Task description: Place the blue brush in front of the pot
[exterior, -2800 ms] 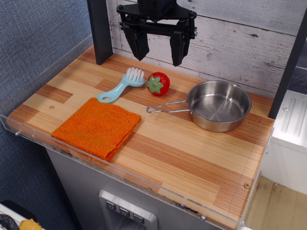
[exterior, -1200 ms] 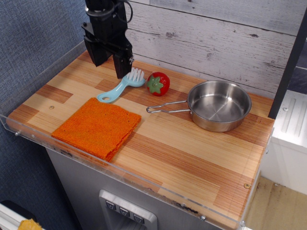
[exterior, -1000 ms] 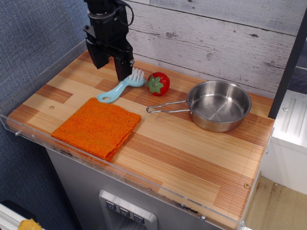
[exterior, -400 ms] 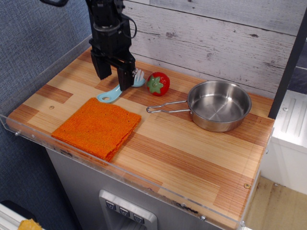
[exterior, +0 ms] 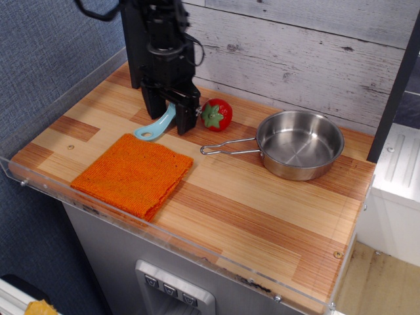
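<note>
The blue brush [exterior: 157,126] lies on the wooden counter at the back left; only its handle with the oval hole shows, the bristle head is hidden behind my gripper. My gripper [exterior: 169,123] is down at the counter with its two black fingers either side of the brush near its head, open, with a gap still showing between them. The pot [exterior: 300,146], a shiny steel pan, sits at the right with its wire loop handle [exterior: 226,146] pointing left. The pot is empty.
A red toy strawberry [exterior: 216,114] sits just right of my gripper. A folded orange cloth [exterior: 134,172] lies front left. A clear acrylic rim [exterior: 164,237] runs along the counter's front and left edges. A black post [exterior: 134,46] and plank wall stand behind.
My gripper came from high over the middle back to the left, turned, and dropped down over the brush. The brush, strawberry, pot and cloth have not moved.
</note>
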Tool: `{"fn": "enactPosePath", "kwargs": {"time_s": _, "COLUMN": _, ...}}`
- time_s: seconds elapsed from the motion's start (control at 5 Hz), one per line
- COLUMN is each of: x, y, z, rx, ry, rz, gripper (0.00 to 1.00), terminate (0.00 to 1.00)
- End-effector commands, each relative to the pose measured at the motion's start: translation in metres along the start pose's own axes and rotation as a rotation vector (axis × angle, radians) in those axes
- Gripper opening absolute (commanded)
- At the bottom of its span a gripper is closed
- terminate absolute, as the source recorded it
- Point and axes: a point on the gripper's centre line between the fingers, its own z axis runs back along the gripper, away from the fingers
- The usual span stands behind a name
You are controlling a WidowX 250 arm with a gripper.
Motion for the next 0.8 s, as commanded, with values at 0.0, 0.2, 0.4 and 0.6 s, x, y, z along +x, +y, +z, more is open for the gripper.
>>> {"fn": "enactPosePath", "kwargs": {"time_s": 0.0, "x": 0.015, "y": -0.001, "z": -0.008, "rx": 0.002, "ry": 0.042, "rz": 0.009, "gripper": 0.0, "terminate": 0.0}}
{"fn": "enactPosePath", "kwargs": {"time_s": 0.2, "x": 0.014, "y": 0.0, "z": -0.006, "rx": -0.004, "ry": 0.041, "rz": 0.039, "gripper": 0.0, "terminate": 0.0}}
{"fn": "enactPosePath", "kwargs": {"time_s": 0.4, "x": 0.01, "y": 0.007, "z": -0.001, "rx": -0.007, "ry": 0.046, "rz": 0.082, "gripper": 0.0, "terminate": 0.0}}
{"fn": "enactPosePath", "kwargs": {"time_s": 0.6, "x": -0.003, "y": 0.014, "z": 0.03, "rx": 0.006, "ry": -0.016, "rz": 0.185, "gripper": 0.0, "terminate": 0.0}}
